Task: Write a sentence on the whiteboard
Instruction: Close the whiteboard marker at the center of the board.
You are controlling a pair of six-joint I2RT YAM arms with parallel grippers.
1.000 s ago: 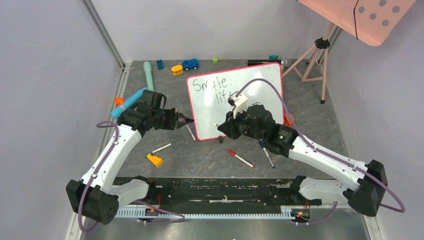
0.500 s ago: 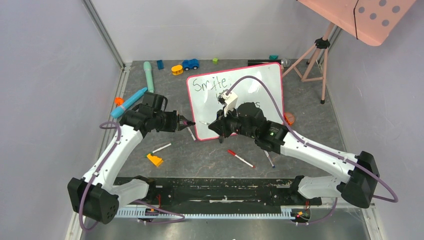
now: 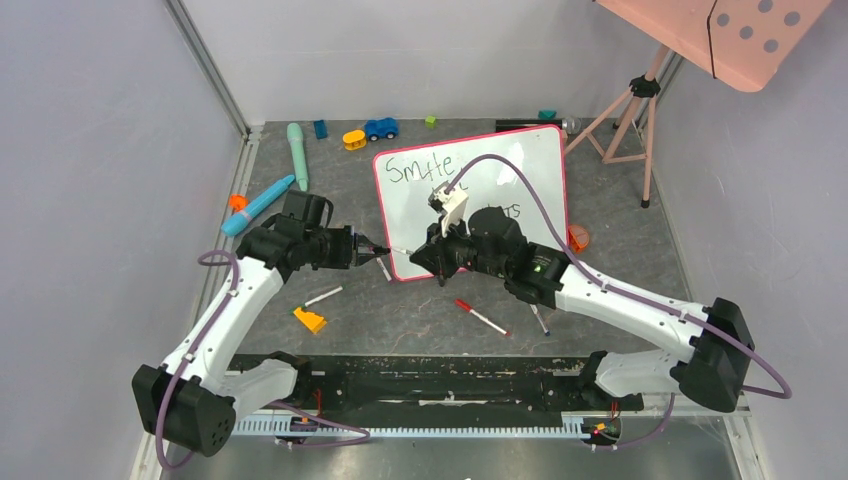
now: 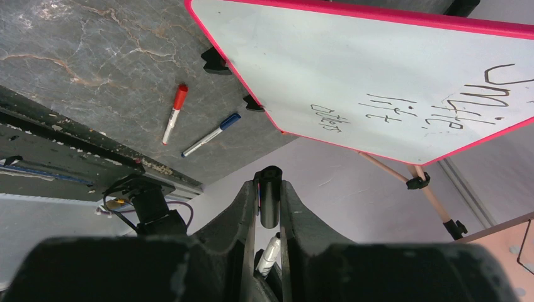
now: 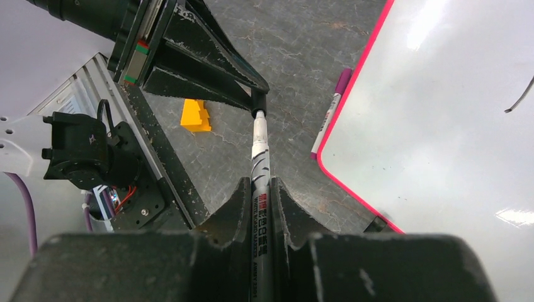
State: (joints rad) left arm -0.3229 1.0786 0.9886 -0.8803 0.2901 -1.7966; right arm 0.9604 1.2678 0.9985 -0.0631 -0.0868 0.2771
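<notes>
1. Tools first: right tool [image 5: 259, 187] clenched on the marker [image 5: 259, 157], left tool [image 4: 269, 190] clenched on the black cap [image 4: 269, 200], tip at the cap's mouth.
2. Judging the step as capping: line marker and cap on one axis, then push straight in until seated. Avoid any sideways levering.
3. Hold both grips firm through the push and release neither early.
4. Mind the whiteboard [image 3: 410, 212] on the counter [image 3: 400, 320], just beside the meeting point, its pink edge close to the right tool. Note the sentence [image 3: 420, 167] across the upper part, lower words partly covered from above.
5. Watch the purple marker [image 5: 334, 107] lying along that edge and the orange block [image 5: 195, 116] below the left tool. Take open room over the bare patch toward the near rail, short of the red marker [image 3: 481, 317].
</notes>
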